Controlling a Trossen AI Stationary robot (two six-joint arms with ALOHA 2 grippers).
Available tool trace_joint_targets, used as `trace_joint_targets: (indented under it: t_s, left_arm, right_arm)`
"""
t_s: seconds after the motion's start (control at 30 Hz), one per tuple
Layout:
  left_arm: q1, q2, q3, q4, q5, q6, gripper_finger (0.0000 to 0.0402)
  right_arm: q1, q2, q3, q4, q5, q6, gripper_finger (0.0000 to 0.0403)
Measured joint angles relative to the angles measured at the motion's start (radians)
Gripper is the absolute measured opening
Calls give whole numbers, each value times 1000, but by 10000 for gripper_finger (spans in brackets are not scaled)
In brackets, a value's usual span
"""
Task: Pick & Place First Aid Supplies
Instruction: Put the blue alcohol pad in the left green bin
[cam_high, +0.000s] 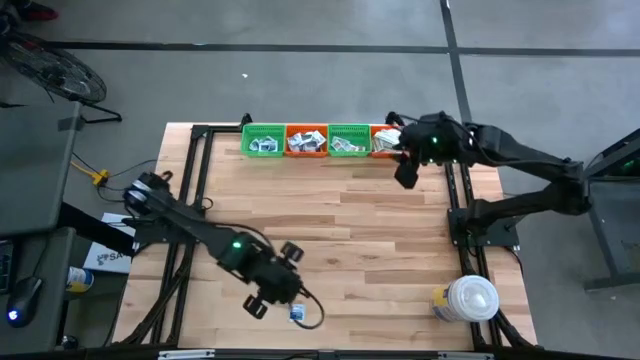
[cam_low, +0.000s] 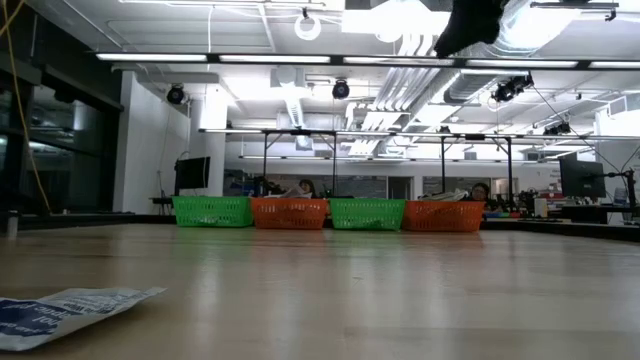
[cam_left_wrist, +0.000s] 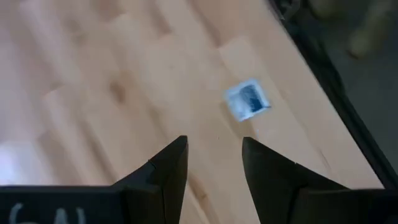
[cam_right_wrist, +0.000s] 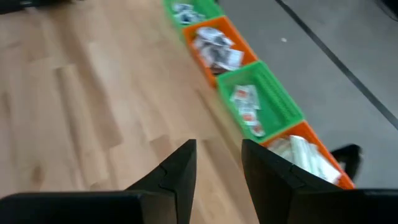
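**Reaching for a flat packet that gives the fingers nothing to bite**

Lying flat on the wooden surface (cam_high: 330, 220) near its front edge is one small white-and-blue packet (cam_high: 297, 315), and the left wrist view shows it ahead of the left pincer (cam_left_wrist: 214, 165) and off to one side of the gap, not between the fingers. That pincer stands partly open and holds nothing. Coming straight down from here would, I judge, land one finger on bare wood or on the packet's corner, because the gap is not lined up over it. A packet this thin also offers no raised edge, so the fingers may close on air or skate it along the smooth boards. The surface's edge and the dark frame rail (cam_left_wrist: 348, 118) lie just beyond the packet, on the side away from the pincer; a push in that direction could send it off the wood. From table height the packet (cam_low: 70, 310) looks slightly crumpled, which may give one lifted edge to catch, though that is uncertain.

Farther off, at the back of the surface, the right pincer (cam_right_wrist: 217, 165) hovers beside the row of baskets (cam_high: 318, 140), partly open and empty. The baskets already hold packets; the orange end basket (cam_right_wrist: 308, 155) nearest it looks full, so anything dropped there carelessly could slide over the rim. A white lidded tub (cam_high: 470, 298) sits well apart from both pincers, near the right arm's base.
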Motion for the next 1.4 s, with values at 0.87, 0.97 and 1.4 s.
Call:
trace_joint_targets:
  t_s: [0.87, 0.97, 1.4]
  left_arm:
    - [75, 405, -1, 239, 316, 955, 149]
    - [75, 408, 0, 254, 313, 997, 149]
    - [76, 479, 3, 287, 296, 1124, 149]
  right_arm:
    - [523, -1, 0, 3, 94, 308, 122]
    - [549, -1, 0, 3, 116, 330, 122]
    - [588, -1, 0, 6, 145, 358, 122]
